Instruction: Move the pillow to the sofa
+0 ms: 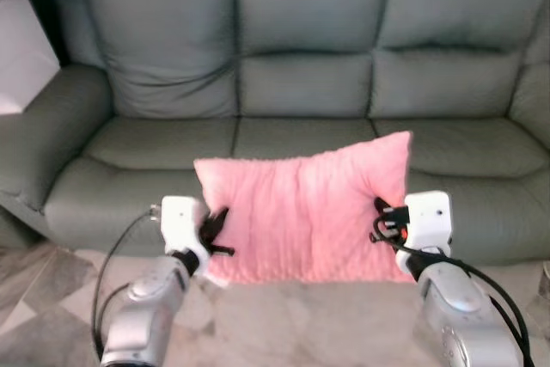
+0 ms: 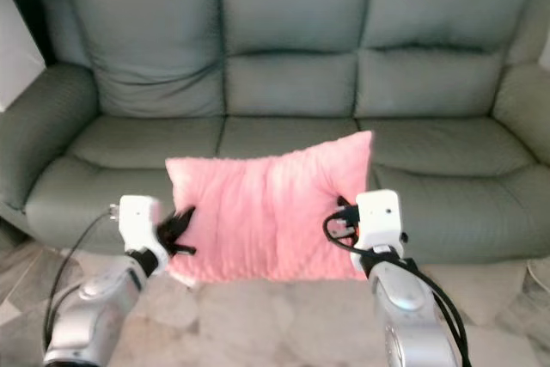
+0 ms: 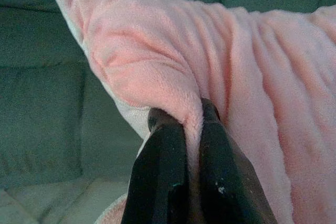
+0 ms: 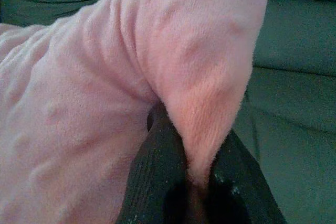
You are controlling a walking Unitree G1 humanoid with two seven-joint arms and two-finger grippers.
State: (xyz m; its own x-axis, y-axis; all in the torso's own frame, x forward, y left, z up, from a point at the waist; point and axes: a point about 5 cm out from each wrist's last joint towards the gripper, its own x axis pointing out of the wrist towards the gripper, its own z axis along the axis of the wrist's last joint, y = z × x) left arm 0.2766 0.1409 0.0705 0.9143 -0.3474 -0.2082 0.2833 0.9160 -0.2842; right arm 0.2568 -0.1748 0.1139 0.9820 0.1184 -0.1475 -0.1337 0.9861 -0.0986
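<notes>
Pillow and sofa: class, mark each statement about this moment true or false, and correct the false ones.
1. Both grippers pinch the pillow. True: the left gripper holds one side edge, the right gripper the other.
2. The pillow is blue. False: it is pink.
3. The sofa is grey-green with three back cushions. True.
4. The pillow lies flat on the seat. False: it is held up in front of the sofa.
5. The left gripper's fingers are spread wide. False: they are shut on a fold of pillow.
</notes>
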